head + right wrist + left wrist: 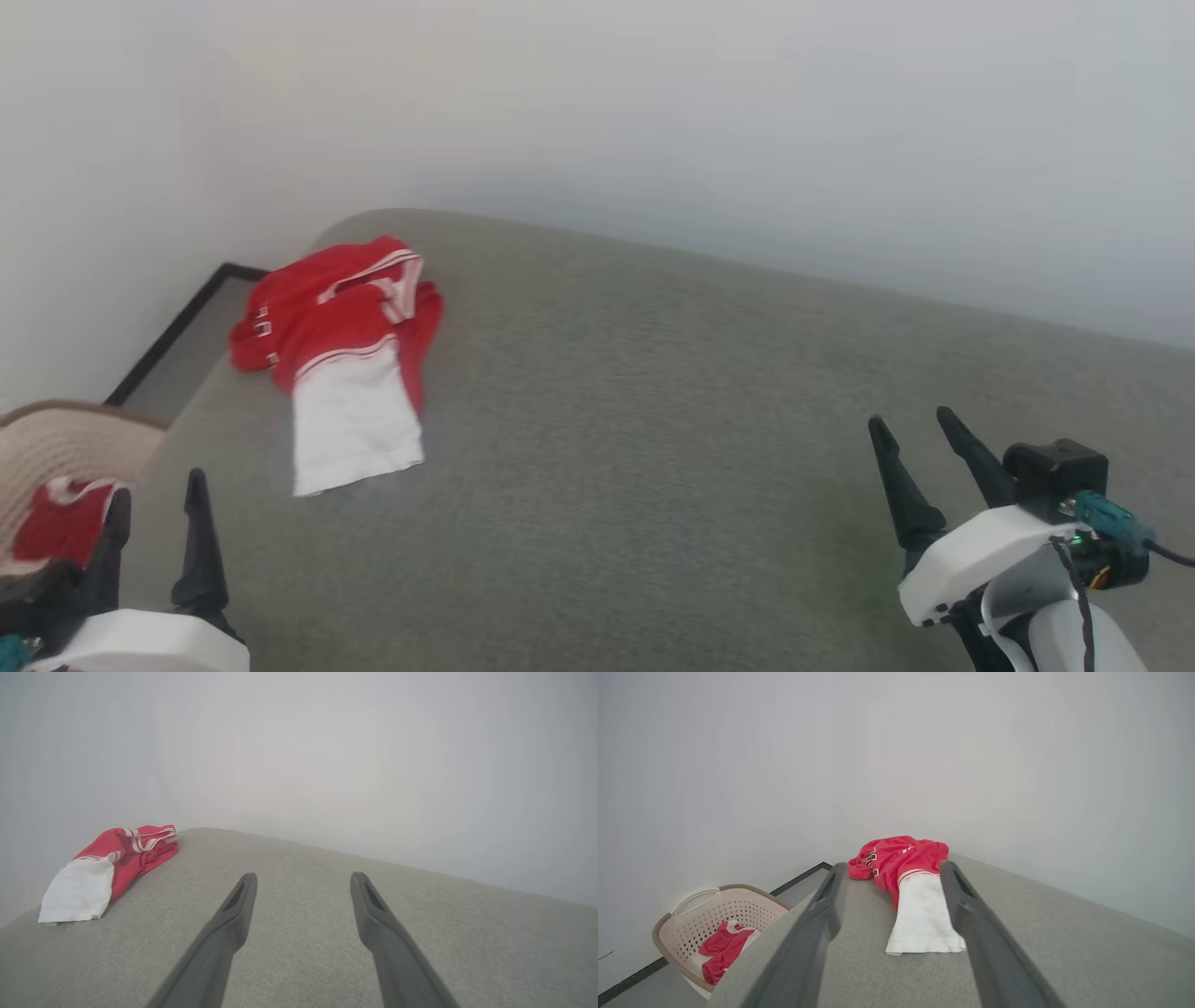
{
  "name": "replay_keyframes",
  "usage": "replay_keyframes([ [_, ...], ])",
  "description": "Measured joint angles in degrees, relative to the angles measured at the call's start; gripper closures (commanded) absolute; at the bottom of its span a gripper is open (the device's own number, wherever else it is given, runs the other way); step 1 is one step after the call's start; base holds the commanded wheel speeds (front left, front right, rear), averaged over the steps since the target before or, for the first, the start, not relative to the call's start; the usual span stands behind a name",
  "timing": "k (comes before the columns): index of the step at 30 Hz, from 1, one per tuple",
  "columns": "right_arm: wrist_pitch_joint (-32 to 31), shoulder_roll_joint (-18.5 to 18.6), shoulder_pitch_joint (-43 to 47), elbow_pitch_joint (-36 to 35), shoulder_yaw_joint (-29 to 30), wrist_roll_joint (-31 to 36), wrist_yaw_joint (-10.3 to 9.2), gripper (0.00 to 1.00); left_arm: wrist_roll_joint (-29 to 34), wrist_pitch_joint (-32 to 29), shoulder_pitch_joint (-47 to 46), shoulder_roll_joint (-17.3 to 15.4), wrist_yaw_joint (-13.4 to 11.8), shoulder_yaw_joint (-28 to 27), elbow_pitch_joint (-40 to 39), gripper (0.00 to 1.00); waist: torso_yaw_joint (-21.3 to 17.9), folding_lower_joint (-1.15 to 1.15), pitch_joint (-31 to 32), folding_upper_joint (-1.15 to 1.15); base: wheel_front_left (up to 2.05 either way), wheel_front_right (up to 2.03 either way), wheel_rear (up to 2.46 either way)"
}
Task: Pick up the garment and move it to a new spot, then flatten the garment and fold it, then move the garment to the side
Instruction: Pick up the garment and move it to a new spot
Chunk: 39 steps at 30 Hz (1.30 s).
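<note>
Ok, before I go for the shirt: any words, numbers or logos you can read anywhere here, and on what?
No text can be read whole.
On the garment, left wrist view: black-and-white block lettering on a crumpled fold, letters broken up, unreadable.
The same lettering in the head view: just small white marks, too blurred to read.
On the basket and the grey fabric surface: no text that I can see.
</note>
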<state>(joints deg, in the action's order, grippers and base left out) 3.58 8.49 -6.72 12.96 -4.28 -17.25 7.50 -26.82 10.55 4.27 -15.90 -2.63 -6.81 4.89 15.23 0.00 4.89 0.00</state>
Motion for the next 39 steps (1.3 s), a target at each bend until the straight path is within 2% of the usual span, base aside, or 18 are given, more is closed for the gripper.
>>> replay_keyframes([
  [9, 1.16, -0.76, -0.57, 1.68, -1.37, -0.90, 0.00, 0.00, -0.90, -1.48, 0.81, -0.73, -0.79, -0.78, -1.72, 0.00, 6.20, 0.00, 0.81, 0.00, 0.00, 0.00, 0.00],
  [17, 1.80, -0.93, -1.01, 2.41, -1.41, -0.94, 0.00, 0.00, -1.65, -2.19, 1.42, -0.64, -1.15, -0.86, -2.67, 0.00, 8.70, 0.00, 0.79, 0.00, 0.00, 0.00, 0.00],
  [28, 1.87, -0.92, -1.56, 2.04, -0.69, -1.42, -0.01, 0.00, -2.91, -3.23, -2.36, -0.58, -1.00, 0.04, -1.37, 0.00, 7.86, 0.00, -1.69, 0.00, 0.00, 0.00, 0.00],
  [39, -0.66, 1.19, -4.86, -1.94, 0.41, -0.30, 0.00, 0.00, -4.53, -3.28, -17.06, -1.86, 1.78, 1.91, 8.69, 0.00, 4.45, 0.00, -9.01, 0.00, 0.00, 0.00, 0.00],
])
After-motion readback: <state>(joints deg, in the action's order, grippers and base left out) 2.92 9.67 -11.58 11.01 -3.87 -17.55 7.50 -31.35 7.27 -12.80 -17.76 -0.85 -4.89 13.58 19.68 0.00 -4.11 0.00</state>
